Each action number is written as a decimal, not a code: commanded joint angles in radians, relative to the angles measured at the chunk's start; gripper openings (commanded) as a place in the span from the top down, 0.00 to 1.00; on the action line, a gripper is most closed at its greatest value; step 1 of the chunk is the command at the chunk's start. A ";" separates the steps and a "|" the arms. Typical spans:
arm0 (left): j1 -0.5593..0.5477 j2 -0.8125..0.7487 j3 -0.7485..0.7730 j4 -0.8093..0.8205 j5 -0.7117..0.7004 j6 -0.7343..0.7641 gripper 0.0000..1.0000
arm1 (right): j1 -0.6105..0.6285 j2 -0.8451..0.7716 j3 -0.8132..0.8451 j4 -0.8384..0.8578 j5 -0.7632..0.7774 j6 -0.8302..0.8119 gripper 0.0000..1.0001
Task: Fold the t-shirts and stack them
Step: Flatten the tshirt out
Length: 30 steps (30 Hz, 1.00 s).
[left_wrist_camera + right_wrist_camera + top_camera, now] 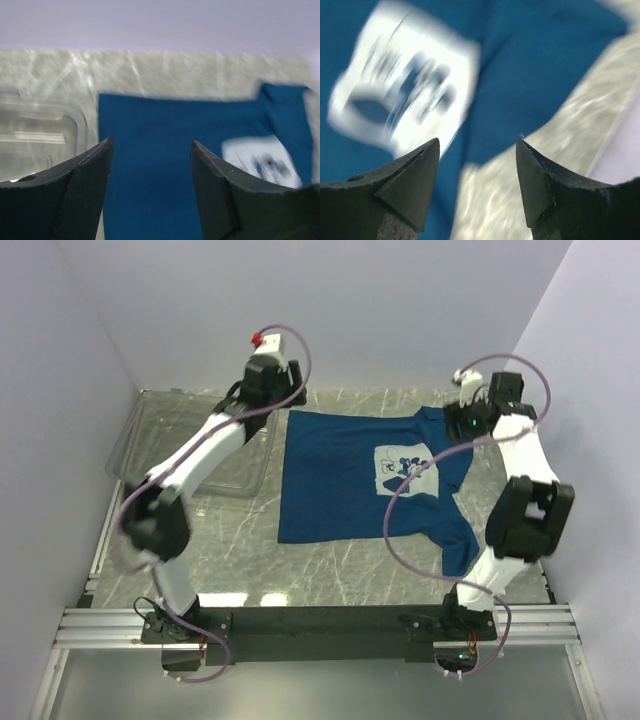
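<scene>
Jaws spread wide on both sides, left gripper (150,146) and right gripper (478,142) hover over the dark blue t-shirt (335,480) spread flat on the marbled table (330,570).

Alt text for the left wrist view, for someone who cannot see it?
The open, empty left hand frames a dark blue t-shirt lying flat on a marbled table. A clear plastic bin shows at left, the shirt's pale print at right, a plain wall beyond; the image is blurred.

bin (236,474) tight L of shirt (330,480), side walls (50,390) close – room over shirt
</scene>
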 commanded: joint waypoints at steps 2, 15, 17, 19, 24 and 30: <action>-0.058 -0.328 -0.405 0.073 0.099 -0.027 0.30 | -0.032 -0.188 -0.249 -0.290 -0.175 -0.339 0.31; -0.129 -0.832 -1.107 0.064 0.170 -0.414 0.31 | -0.101 -0.503 -0.695 -0.382 -0.037 -0.392 0.31; -0.130 -0.797 -1.124 0.084 0.191 -0.429 0.35 | -0.099 -0.501 -0.727 -0.374 -0.027 -0.386 0.31; -0.135 -0.725 -1.127 0.101 0.202 -0.451 0.37 | -0.099 -0.506 -0.747 -0.351 -0.008 -0.380 0.31; -0.155 -0.609 -1.121 0.116 0.188 -0.472 0.41 | -0.099 -0.512 -0.775 -0.336 0.002 -0.361 0.32; -0.184 -0.557 -1.121 0.107 0.180 -0.477 0.44 | -0.099 -0.481 -0.786 -0.307 0.038 -0.349 0.32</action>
